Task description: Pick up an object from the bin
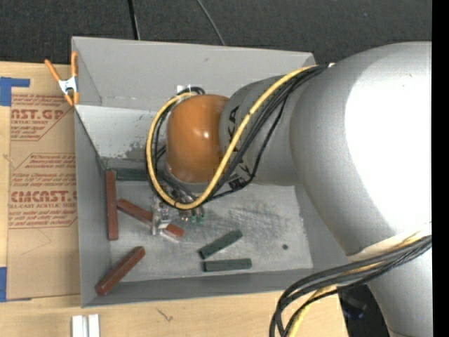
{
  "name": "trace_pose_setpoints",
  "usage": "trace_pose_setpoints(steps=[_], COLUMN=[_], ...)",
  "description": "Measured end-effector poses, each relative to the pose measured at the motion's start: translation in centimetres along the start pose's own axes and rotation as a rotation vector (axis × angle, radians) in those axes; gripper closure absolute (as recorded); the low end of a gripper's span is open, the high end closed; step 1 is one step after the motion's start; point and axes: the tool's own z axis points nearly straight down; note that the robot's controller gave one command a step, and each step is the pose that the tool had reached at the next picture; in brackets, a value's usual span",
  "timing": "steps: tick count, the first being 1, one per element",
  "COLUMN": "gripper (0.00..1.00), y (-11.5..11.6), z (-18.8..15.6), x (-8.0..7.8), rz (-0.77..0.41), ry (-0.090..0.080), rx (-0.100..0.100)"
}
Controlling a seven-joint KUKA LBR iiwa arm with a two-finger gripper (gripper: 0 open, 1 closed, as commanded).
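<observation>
the arm (351,139) is seen reaching in from the right over the bin (273,213), with its orange cover (196,135) above the left half of the floor. the gripper (167,223) is set low, just over the middle of a slanted red stick (132,210), left of the floor's middle. whether it is open or closed cannot be told, and nothing can be said to be held.

the step is judged to be the approach to a pick. it would be done well if one piece alone were taken. the slanted stick lies partly hidden by the gripper, so the gripper should be centred on it and squared across its narrow width. a straight descent is advised, since the metal floor gives nothing, and then a straight lift.

the floor is flat, scuffed and mostly bare. room is ample to the right, where two green sticks (219,244) lie well apart from the gripper. less is left on the other side, where a long red stick (111,206) lies near the sloped wall and a front red stick (119,270) lies by the corner.
</observation>
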Motion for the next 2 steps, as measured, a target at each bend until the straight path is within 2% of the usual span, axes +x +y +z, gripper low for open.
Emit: trace_pose_setpoints(steps=[1, 2], gripper=[1.00, 1.00], y=[0.0, 1.0], z=[0.0, -20.8], x=[0.0, -0.5], rz=[0.000, -0.061], ry=[0.000, 0.010], rx=[0.000, 0.003])
